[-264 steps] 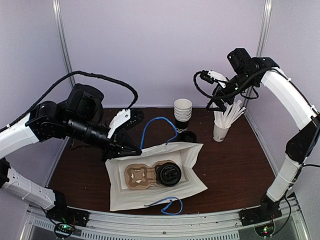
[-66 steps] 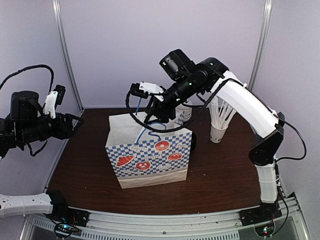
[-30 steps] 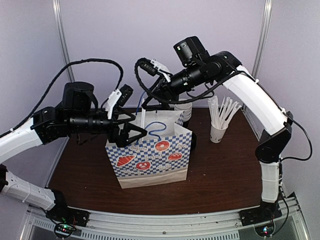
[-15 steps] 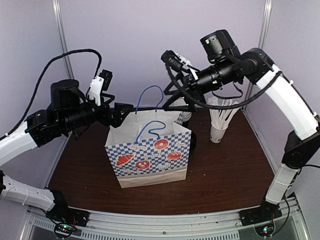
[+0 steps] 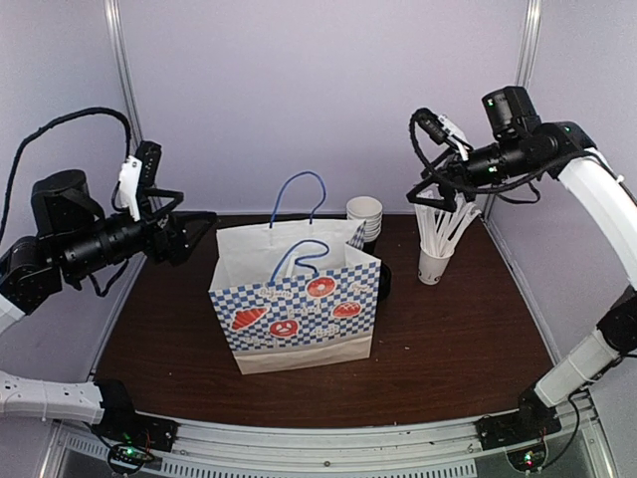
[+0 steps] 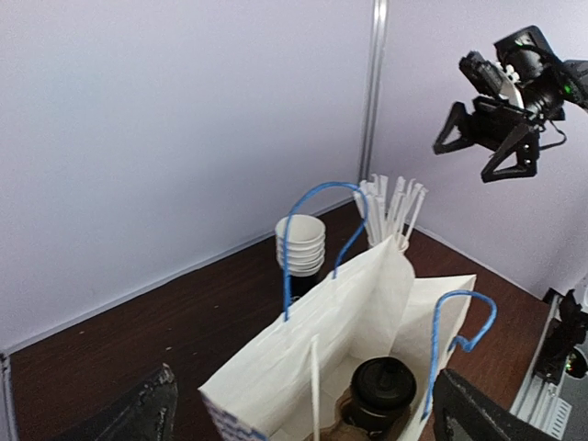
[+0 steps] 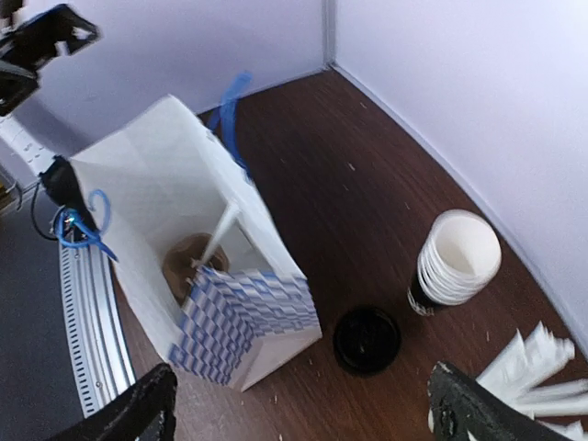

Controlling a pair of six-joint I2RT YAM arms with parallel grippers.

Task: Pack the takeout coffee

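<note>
Dark brown surface (image 5: 458, 339), with the bag (image 5: 299, 309) at my twelve o'clock and the coffee (image 6: 381, 390) upright inside. It's light and crushable; I'd grip it just under the lid. Left hand (image 5: 199, 234) and right hand (image 5: 438, 199) — both spread, empty.

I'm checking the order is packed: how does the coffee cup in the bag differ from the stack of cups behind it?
The coffee cup wears a black lid; the stack of cups is open, white insides showing. The coffee cup sits inside the paper bag; the stack stands on the table. Both stand upright.
</note>
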